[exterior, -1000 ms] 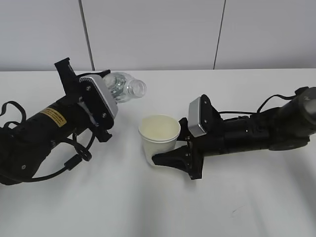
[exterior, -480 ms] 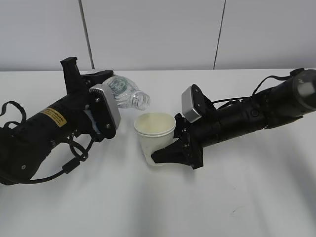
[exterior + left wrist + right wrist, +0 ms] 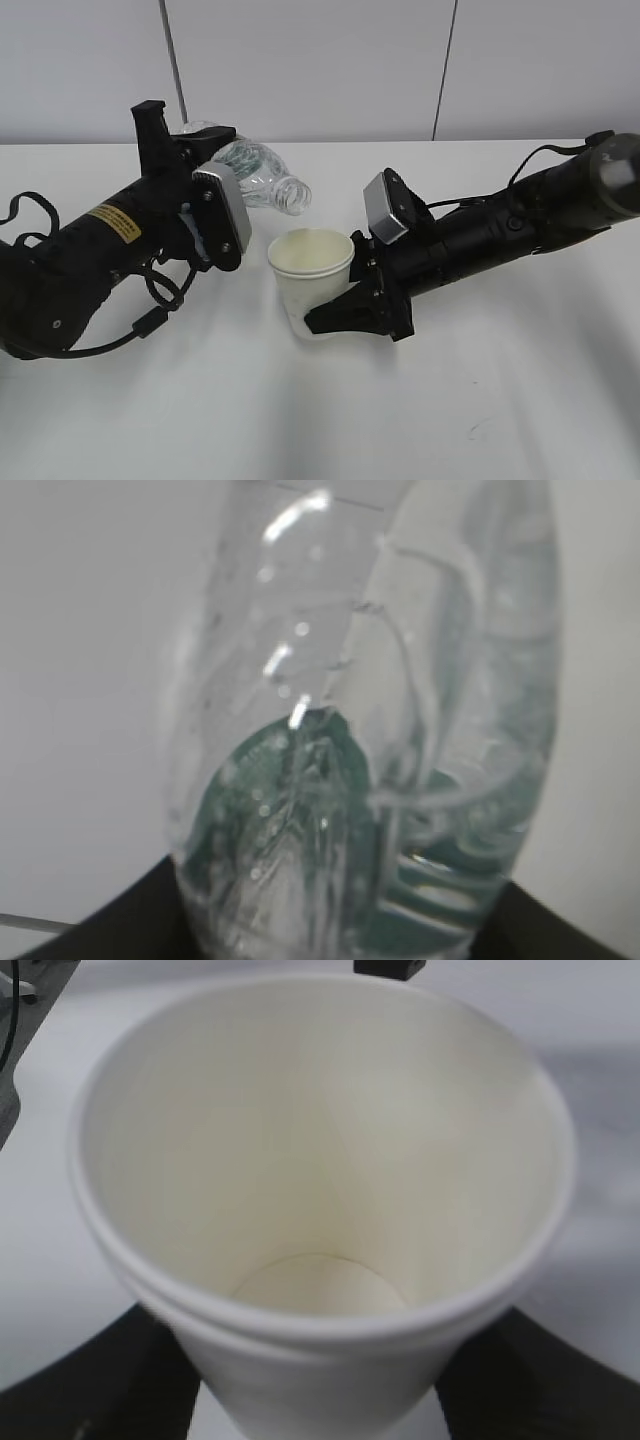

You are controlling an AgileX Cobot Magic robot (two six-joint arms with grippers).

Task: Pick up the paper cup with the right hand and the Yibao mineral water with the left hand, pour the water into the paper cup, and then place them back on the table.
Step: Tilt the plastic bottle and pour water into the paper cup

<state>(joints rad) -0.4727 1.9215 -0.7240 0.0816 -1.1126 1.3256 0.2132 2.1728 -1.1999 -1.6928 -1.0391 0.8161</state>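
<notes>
At frame centre, the right gripper (image 3: 325, 318) has its jaws clenched on the cup (image 3: 310, 275). Upper left, the left gripper (image 3: 205, 150) grasps the tilted bottle (image 3: 262, 180), mouth above the cup's rim.

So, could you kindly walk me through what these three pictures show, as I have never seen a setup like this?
These are two black robot arms working over a white table. The wide picture is taken from in front of the table. The other two come from small cameras on each arm's wrist, so they look very close up.

The left end effector holds the Yibao mineral water, a clear uncapped bottle, tipped with its mouth towards the cup. Its wrist camera is filled by the bottle.

The right end effector grips the paper cup low on its side. Its wrist camera looks down into the cup, where no water can be made out.
</notes>
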